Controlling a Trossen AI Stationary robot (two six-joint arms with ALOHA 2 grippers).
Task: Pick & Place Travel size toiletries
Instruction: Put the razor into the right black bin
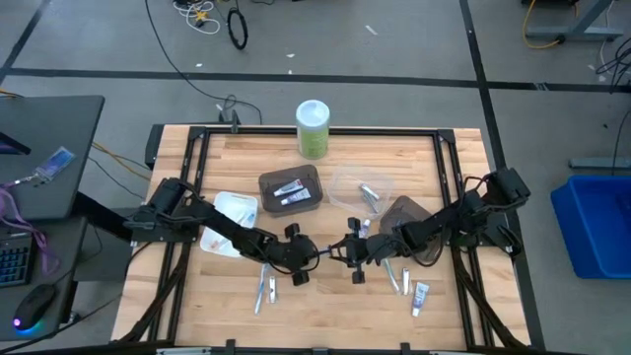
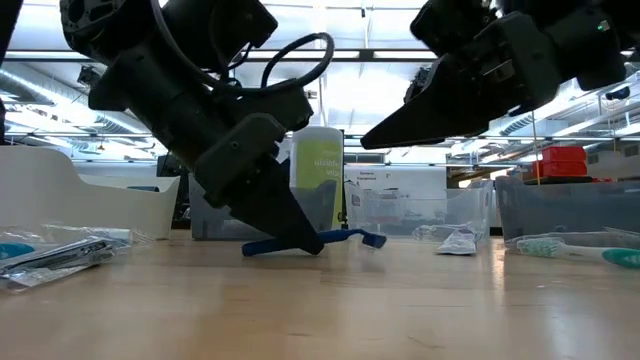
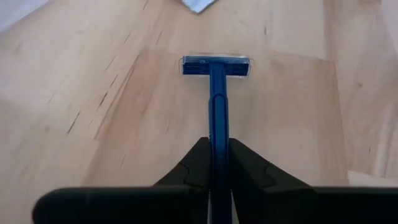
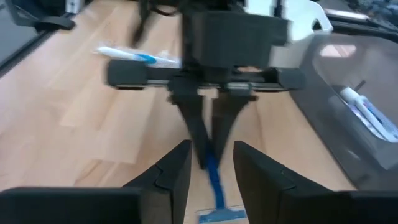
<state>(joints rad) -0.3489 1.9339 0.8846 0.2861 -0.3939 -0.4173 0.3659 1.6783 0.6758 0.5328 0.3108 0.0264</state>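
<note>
Wooden bench (image 1: pixel 325 306) lies under both my arms, which meet near its middle. My left end effector (image 3: pixel 219 163) is pinched on the handle of a blue razor (image 3: pixel 216 93), whose head is just above the wood. My right end effector (image 4: pixel 211 163) hovers facing it, fingers spread. Other toiletries (image 1: pixel 406 281) lie scattered just beside.

A slim blue plastic razor (image 3: pixel 214 99) is handle-clamped at mid-bench, head just above the wood. White tubes (image 1: pixel 421 295) and toothbrushes (image 1: pixel 264 291) lie scattered near-left and near-right; two tubes (image 1: pixel 289 192) rest in the far dark tray.
</note>
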